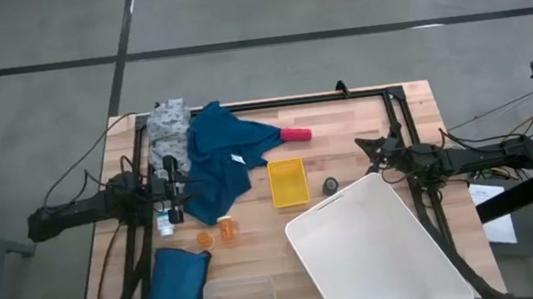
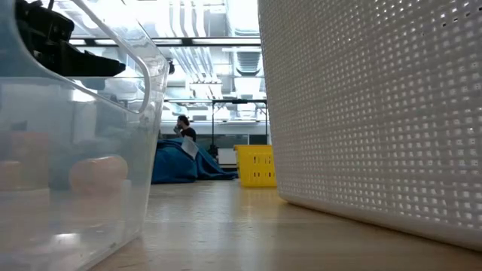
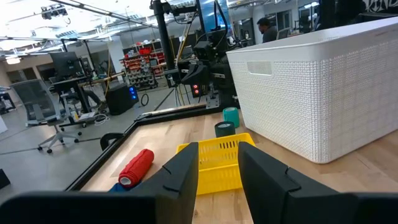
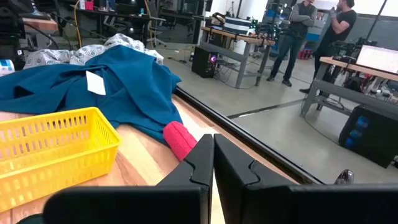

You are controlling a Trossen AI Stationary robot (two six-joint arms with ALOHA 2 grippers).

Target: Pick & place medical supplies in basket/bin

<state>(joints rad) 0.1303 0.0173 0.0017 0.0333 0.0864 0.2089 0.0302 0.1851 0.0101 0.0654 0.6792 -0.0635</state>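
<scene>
A large white perforated plastic bin [image 1: 384,252] sits tilted on the wooden tabletop [image 1: 344,121]. Left of the bin lies a crumpled blue cloth garment [image 1: 222,160], a grey dotted cloth [image 1: 170,125] behind it. Between garment and bin stands a small yellow lattice basket [image 1: 287,182]; a pink bandage roll [image 1: 296,134] lies beyond it. The left gripper [image 3: 217,171] stands partly open, empty; the right gripper [image 4: 213,163] is closed on nothing.

Left end effector [image 3: 219,177] over the desk [image 3: 186,127], fingers [image 3: 183,177] parted, nothing between them. Yellow basket [image 3: 217,165] directly ahead. Pink bandage roll [image 3: 137,167] beside the basket. Dark roll [image 3: 224,129] and teal roll [image 3: 231,116] beyond it, near the white perforated bin [image 3: 311,87].
</scene>
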